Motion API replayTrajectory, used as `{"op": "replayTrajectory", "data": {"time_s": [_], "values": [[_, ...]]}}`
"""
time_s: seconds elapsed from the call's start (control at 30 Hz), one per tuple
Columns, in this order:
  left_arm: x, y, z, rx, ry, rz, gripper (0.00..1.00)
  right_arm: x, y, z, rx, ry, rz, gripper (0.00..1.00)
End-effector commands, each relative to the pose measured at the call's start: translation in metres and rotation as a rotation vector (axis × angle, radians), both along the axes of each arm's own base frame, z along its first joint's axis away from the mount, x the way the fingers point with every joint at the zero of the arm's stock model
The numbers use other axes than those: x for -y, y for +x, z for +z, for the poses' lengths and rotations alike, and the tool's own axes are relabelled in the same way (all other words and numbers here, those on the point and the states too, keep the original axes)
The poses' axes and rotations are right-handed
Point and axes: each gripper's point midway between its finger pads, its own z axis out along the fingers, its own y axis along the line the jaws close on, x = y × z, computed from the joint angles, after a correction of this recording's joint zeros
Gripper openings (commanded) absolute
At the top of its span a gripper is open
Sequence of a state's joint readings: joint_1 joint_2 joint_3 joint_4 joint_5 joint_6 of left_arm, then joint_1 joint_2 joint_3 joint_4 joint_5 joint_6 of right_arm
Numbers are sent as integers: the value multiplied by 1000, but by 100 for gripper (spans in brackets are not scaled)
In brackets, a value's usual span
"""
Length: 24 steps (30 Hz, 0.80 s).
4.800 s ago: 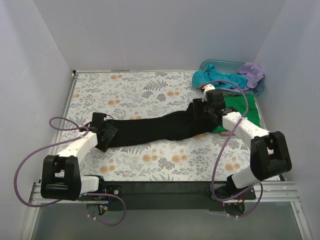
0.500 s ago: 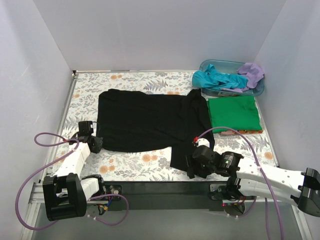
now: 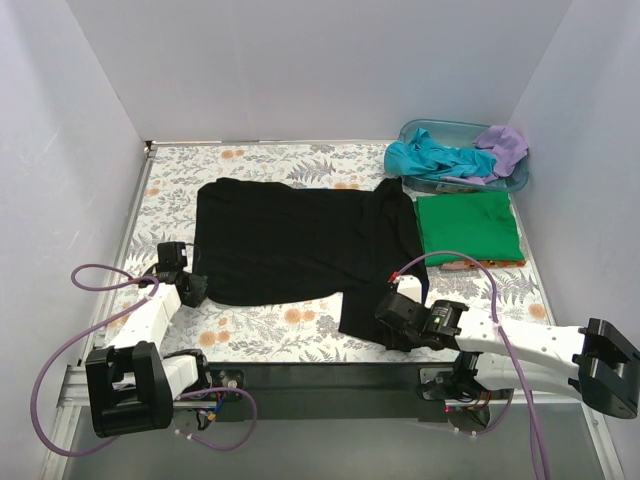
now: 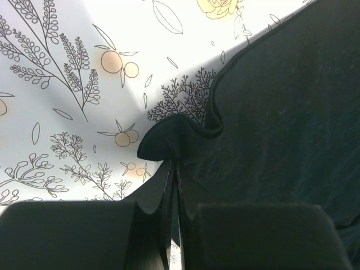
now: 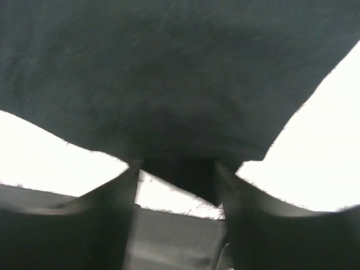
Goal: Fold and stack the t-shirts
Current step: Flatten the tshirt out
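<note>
1. Table (image 3: 300,165), floral cover. It carries everything below.

2. Black t-shirt (image 3: 290,245). Spread nearly flat across the middle of the table, with a flap reaching towards the near edge on the right. A small pucker sits at its near-left corner. Step in hand, as judged: flattening the shirt before the first fold. To do it well, draw both held edges outward and low together so the cloth lies taut without sliding off. Smooth out the left pucker before any fold is made.

3. Green t-shirt (image 3: 468,227). Folded into a neat rectangle on the right, just beside the black one. It is the likely base of the stack.

4. Translucent blue tub (image 3: 450,128), far right corner. It holds a teal t-shirt (image 3: 430,160) and a lilac t-shirt (image 3: 503,145), both crumpled and unfolded.

5. Right gripper (image 3: 385,322), at the near end of the flap. In the wrist view the right gripper (image 5: 177,174) has its jaws at a middling spread. The flap's edge lies between them, not visibly clamped.

6. Left gripper (image 3: 190,288), at the near-left corner. In the wrist view the left gripper (image 4: 174,185) is closed tight, pinching a small bunch of the black hem.
</note>
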State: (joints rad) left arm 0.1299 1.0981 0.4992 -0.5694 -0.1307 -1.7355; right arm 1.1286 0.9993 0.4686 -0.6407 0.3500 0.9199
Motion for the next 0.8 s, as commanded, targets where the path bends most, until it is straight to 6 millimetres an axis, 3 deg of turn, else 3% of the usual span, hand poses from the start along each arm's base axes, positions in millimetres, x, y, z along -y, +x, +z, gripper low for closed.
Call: {"op": "replayTrajectory", "data": {"time_s": [0.0,0.13,0.17,0.23,0.37,0.47,0.53,0.57,0.63,0.67,0.7,0.77], "values": [[-1,2,4,18,4,-2,0,20,-6,-25,-26,-85,-57,52],[-1,1,5,19,3,2,0,23,-8,-32,-36,-97,-62,32],[-1,1,6,20,2,1,0,22,-7,-31,-33,-94,-67,18],[-1,1,8,21,2,4,0,21,-3,-27,-8,-76,-72,4],[0,1,17,40,1,6,0,12,12,-7,85,-7,-64,1],[3,6,34,90,-9,-22,0,-1,33,31,215,83,-54,1],[4,14,60,166,-4,-35,0,-6,48,65,327,155,-64,1],[7,15,71,191,-7,-59,0,-12,57,93,390,193,-49,1],[10,26,115,310,8,-100,0,-11,70,138,507,257,-67,1],[13,27,131,346,4,-120,0,-12,76,171,569,300,-64,1],[13,32,165,417,19,-133,0,-7,81,196,630,334,-90,1],[14,32,205,516,37,-144,0,0,86,232,709,358,-91,1]]}}
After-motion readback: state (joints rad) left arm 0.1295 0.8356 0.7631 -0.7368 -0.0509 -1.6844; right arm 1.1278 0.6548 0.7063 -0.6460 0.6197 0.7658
